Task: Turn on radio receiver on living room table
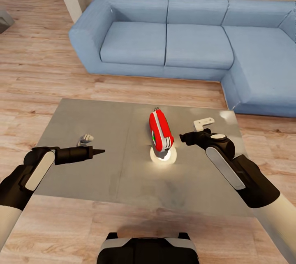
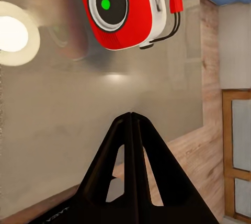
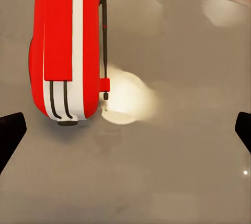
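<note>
Head view: radio receiver [image 1: 160, 130] standing near middle of table [image 1: 94, 173], closer to far edge, green dot on round face toward left tool [image 1: 97, 151]. Left tool closed to a point, holding nothing; right tool [image 1: 186, 137] wide open, empty. Best to press green dot slowly with left tip, avoid tipping radio.

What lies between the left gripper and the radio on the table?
Nothing: in the head view only bare glossy table separates the left gripper from the radio. The left wrist view shows the same bare stretch.
</note>
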